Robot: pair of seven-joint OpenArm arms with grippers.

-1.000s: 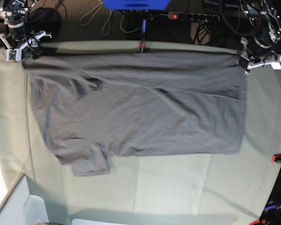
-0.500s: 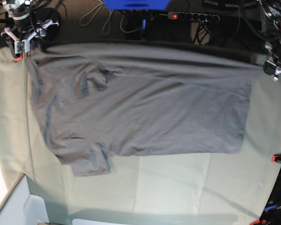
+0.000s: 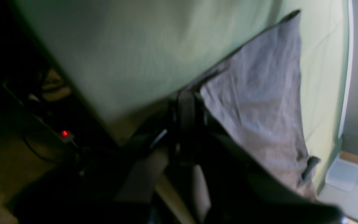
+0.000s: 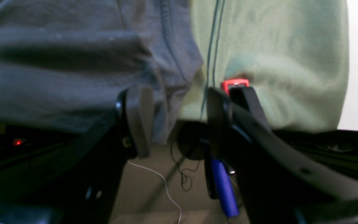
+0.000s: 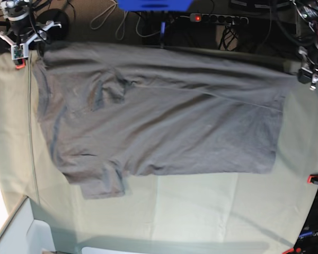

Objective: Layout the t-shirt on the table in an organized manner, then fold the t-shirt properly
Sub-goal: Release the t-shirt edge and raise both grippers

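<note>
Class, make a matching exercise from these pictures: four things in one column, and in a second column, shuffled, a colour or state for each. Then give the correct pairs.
1. t-shirt
2. table
3. left gripper
4. right gripper

a. jaws apart
b. dark grey
c. shut on cloth
d. pale green

Pairs: 1-b, 2-d, 3-c, 4-a

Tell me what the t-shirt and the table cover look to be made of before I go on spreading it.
The t-shirt: soft matte knit, likely cotton jersey; it drapes in loose wrinkles, and the right wrist view shows a stitched seam. The table cover: thin pale green woven cloth, matte, with faint crease lines, held by a red clip at its edge. What lies under the cloth cannot be seen.
</note>
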